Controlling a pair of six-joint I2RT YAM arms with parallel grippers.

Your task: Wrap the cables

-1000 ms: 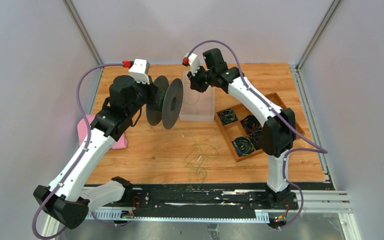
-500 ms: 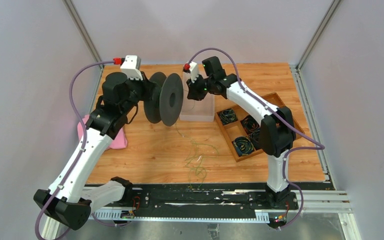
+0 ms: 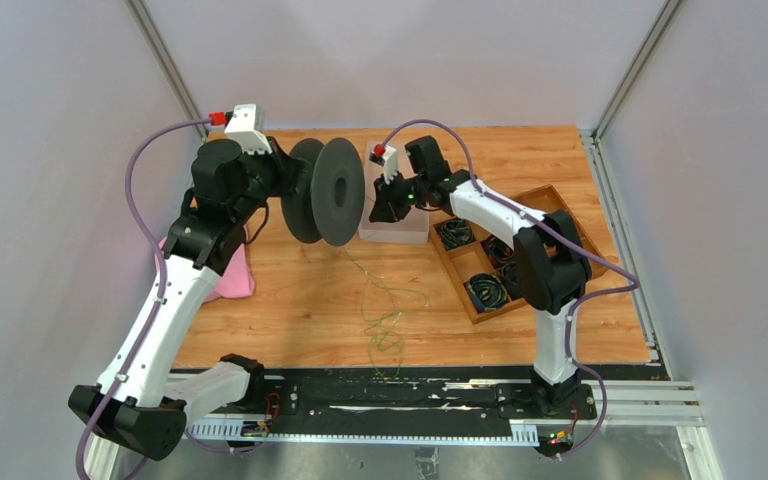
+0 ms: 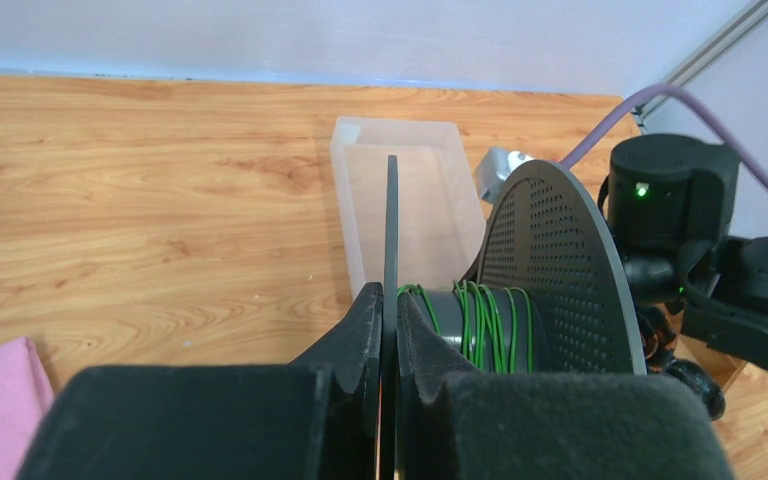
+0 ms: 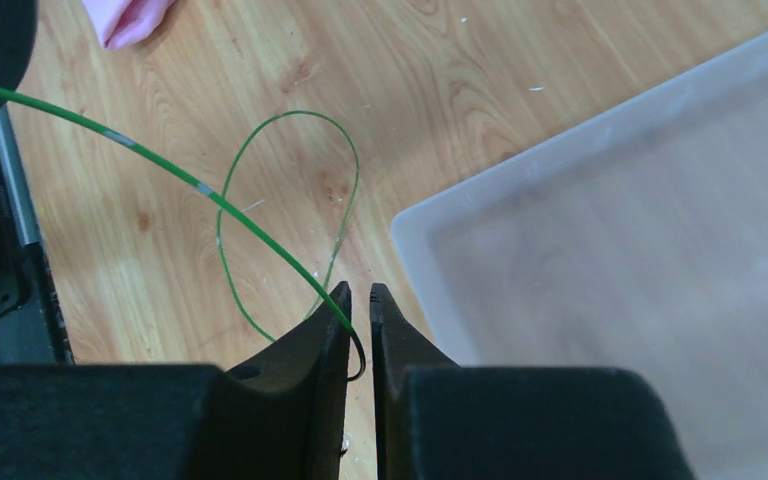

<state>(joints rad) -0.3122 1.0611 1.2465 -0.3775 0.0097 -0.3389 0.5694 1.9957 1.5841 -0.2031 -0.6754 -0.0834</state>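
My left gripper (image 3: 282,182) (image 4: 390,300) is shut on the thin near flange of a black spool (image 3: 326,190), held in the air on its side. Green cable turns (image 4: 480,320) lie wound on its hub beside the perforated far flange (image 4: 560,270). Loose green cable (image 3: 385,320) lies tangled on the wooden table, and a strand rises toward the spool. My right gripper (image 3: 376,212) (image 5: 360,292) hovers by the clear bin's front corner. Its jaws stand nearly together, with a taut strand of the cable (image 5: 210,195) hooked into the narrow slit between them.
A clear plastic bin (image 3: 405,230) (image 5: 610,250) (image 4: 410,200) stands at the back centre. A wooden tray (image 3: 552,196) with dark coiled bundles sits to the right. A pink cloth (image 3: 230,278) (image 5: 125,18) lies under the left arm.
The left arm has swung the spool back and slightly left while turning it. The right gripper has dropped lower and nearer, toward the bin's front corner. The loose cable has shifted slightly left.
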